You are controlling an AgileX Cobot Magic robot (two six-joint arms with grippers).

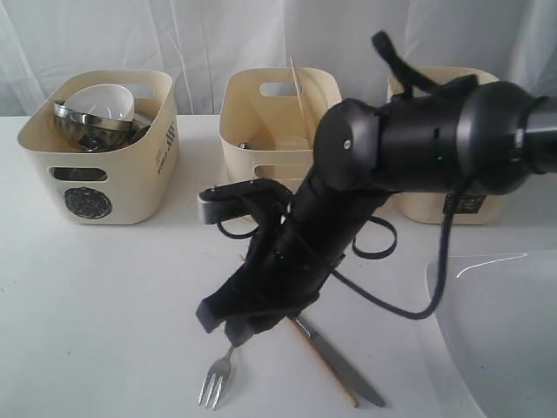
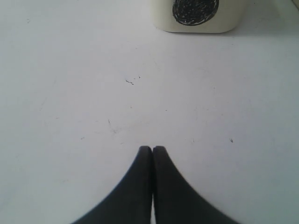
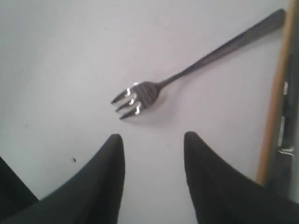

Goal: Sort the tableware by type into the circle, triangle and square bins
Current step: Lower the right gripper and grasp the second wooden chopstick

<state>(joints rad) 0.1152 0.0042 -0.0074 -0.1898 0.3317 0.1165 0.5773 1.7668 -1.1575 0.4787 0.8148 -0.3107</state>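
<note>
A steel fork [image 1: 216, 379] [image 3: 140, 98] lies on the white table near the front edge, tines toward the front. My right gripper [image 1: 237, 331] [image 3: 152, 140] hangs just over it, open and empty, its fingers short of the tines. Beside the fork lie a wooden chopstick [image 1: 326, 366] [image 3: 273, 107] and a steel knife [image 1: 348, 366] [image 3: 287, 140]. The left bin [image 1: 96, 187], marked with a dark circle [image 2: 194, 11], holds a white bowl [image 1: 100, 100] and a steel bowl [image 1: 87, 126]. My left gripper [image 2: 153, 149] is shut and empty over bare table.
A middle bin [image 1: 261, 139] stands behind the right arm, with a thin pale stick [image 1: 300, 96] leaning in it. The right bin [image 1: 435, 205] is mostly hidden by the arm. A large clear plastic tray [image 1: 496, 331] fills the front right corner. A curtain hangs behind.
</note>
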